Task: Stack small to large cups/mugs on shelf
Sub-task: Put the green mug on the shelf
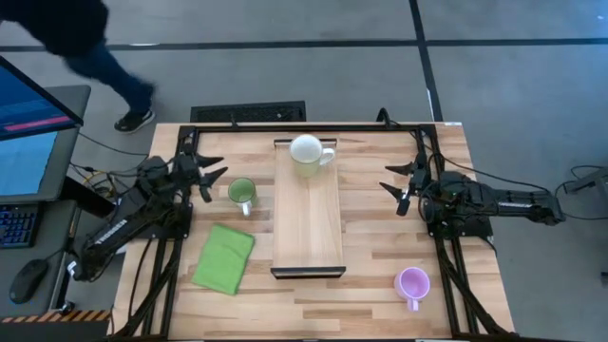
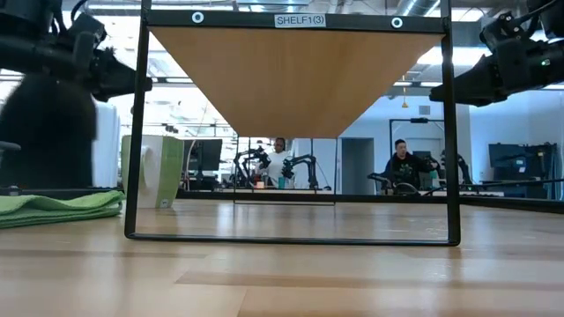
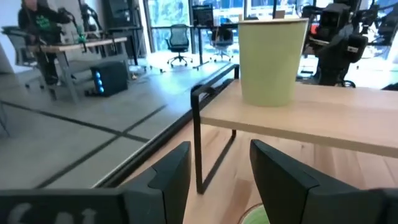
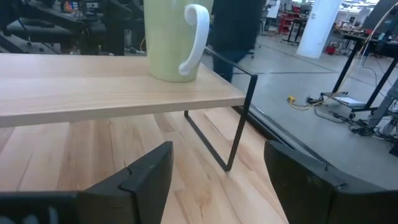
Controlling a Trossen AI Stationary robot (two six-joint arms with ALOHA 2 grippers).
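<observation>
The shelf point(image 1: 307, 223) is a long light-wood board on a dark frame at the table's middle; the low view shows its underside point(image 2: 291, 79). A pale mug with a white handle point(image 1: 308, 153) stands upright on the shelf's far end, also showing in the left wrist view point(image 3: 270, 59) and the right wrist view point(image 4: 171, 40). A green mug point(image 1: 241, 193) stands on the table left of the shelf. A purple mug point(image 1: 412, 283) stands near the table's near right corner. My left gripper point(image 1: 213, 179) is open just left of the green mug. My right gripper point(image 1: 398, 185) is open right of the shelf.
A folded green cloth point(image 1: 224, 257) lies flat on the table, left of the shelf's near end and nearer than the green mug. A person point(image 1: 95, 43) walks on the floor beyond the table's far left corner. Bare wood lies between the shelf and my right gripper.
</observation>
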